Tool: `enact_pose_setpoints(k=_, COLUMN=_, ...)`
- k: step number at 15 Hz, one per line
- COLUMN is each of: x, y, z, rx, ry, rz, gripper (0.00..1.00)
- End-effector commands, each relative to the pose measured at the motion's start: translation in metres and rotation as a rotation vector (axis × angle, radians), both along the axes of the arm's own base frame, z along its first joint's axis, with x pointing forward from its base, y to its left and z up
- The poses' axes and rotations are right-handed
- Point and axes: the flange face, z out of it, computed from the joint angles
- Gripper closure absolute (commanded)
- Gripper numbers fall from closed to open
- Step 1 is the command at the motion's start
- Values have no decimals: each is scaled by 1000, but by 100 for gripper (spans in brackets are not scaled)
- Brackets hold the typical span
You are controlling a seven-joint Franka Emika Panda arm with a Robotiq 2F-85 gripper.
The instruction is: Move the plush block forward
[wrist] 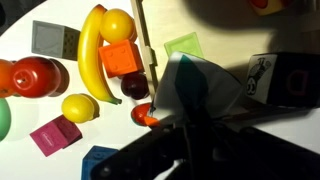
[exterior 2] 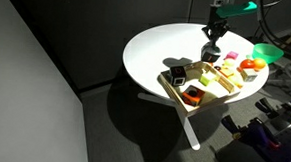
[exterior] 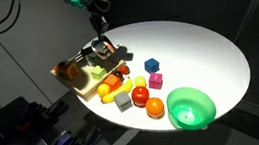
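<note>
Dark room, round white table [exterior: 201, 43]. In the wrist view a yellow toy banana [wrist: 92, 50] lies left of the wooden tray [wrist: 150, 60]. The pale grey-blue plush block [wrist: 195, 85] is held in the air by the black gripper [exterior: 100, 48]; its jaws are nearly shut. The block looks soft and light.

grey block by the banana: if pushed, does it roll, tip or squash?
The grey block lies on a flat face, so it likely slides rather than rolls. Its edges look soft in the wrist view, so it probably squashes and weighs little. The banana and red fruit sit close; a push may nudge them.
</note>
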Motion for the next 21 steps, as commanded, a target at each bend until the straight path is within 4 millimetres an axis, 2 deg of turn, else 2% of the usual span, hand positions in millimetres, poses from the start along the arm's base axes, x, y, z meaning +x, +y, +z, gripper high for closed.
enact_pose_setpoints(k=1, x=6, y=-33, z=0, rx=-7, ry=0, rz=-72, gripper=97)
enact_pose_setpoints(k=7, x=-2, y=-93, z=-19, rx=-23, ry=14, rz=-177, gripper=97)
enact_pose_setpoints(k=12, x=-17, y=-126, z=-34, rx=-46, ry=-4, rz=-229, gripper=97)
enact_pose_setpoints(k=13, x=-19, y=-128, z=-38, rx=-47, ry=-9, rz=-228, gripper=87)
enact_pose_setpoints(k=14, x=-21, y=-130, z=-40, rx=-49, ry=-14, rz=-231, gripper=68)
enact_pose_setpoints(k=21, x=-28, y=-120, z=-46, rx=-44, ry=-30, rz=-213, gripper=14)
